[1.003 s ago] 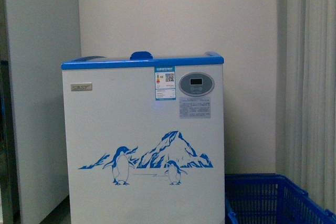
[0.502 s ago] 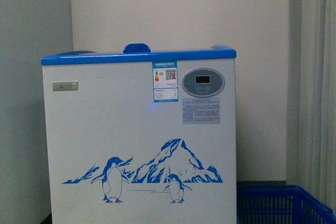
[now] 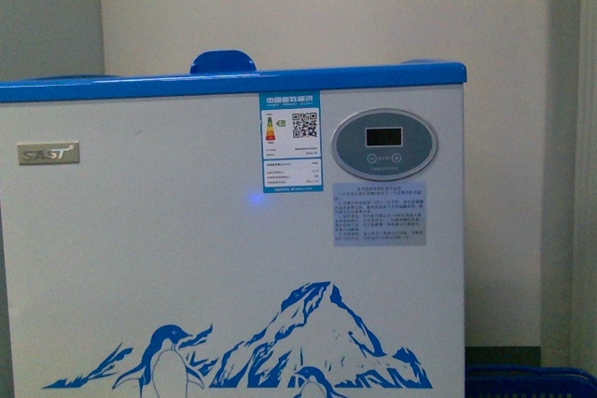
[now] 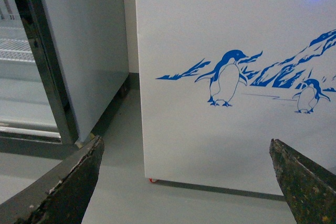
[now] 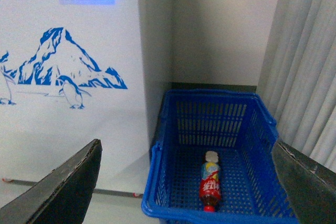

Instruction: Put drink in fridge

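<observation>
Currently left fingers and right fingers wide apart, empty; drink lies in crate beside fridge.

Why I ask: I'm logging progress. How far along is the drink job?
Done: nothing; the bottle lies in the blue crate beside the fridge. In hand: nothing; the left gripper and right gripper are open, empty. Remaining: grab bottle, get it into the fridge.

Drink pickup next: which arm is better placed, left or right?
Right, probably. Its wrist view shows the drink lying in the blue crate beside the fridge, framed by the open right gripper. The left gripper faces the fridge front, with no drink in view.
</observation>
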Controlling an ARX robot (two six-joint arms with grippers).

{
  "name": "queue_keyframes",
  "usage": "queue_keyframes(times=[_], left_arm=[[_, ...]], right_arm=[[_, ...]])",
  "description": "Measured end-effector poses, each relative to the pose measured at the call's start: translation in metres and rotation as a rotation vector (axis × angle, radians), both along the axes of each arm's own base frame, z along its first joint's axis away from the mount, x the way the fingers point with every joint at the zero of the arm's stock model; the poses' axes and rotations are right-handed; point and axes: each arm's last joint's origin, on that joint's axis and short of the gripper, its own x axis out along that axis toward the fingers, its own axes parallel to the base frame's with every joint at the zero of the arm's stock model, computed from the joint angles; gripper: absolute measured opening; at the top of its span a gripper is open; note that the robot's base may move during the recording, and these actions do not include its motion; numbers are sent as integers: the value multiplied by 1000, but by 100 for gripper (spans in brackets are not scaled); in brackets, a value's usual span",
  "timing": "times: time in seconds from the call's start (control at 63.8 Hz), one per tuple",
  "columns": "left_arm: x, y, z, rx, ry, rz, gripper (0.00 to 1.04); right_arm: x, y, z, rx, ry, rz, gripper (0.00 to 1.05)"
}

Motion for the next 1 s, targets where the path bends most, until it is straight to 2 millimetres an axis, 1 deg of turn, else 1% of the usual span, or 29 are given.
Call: queue_keyframes(times=[0.862, 0.878, 0.941, 0.956, 1.003], left_arm=[[0, 0, 0, 0, 0, 0, 97], [0, 0, 0, 0, 0, 0, 97], [0, 0, 0, 0, 0, 0, 97], [0, 0, 0, 0, 0, 1, 97], [0, 0, 0, 0, 0, 0, 97]], right_arm=[[0, 0, 0, 0, 0, -1, 97], [0, 0, 0, 4, 6, -9, 97], [1, -1, -3, 29, 126, -97, 97], [2, -3, -3, 38, 178, -132, 97], [4, -5, -4, 38, 247, -167, 97]])
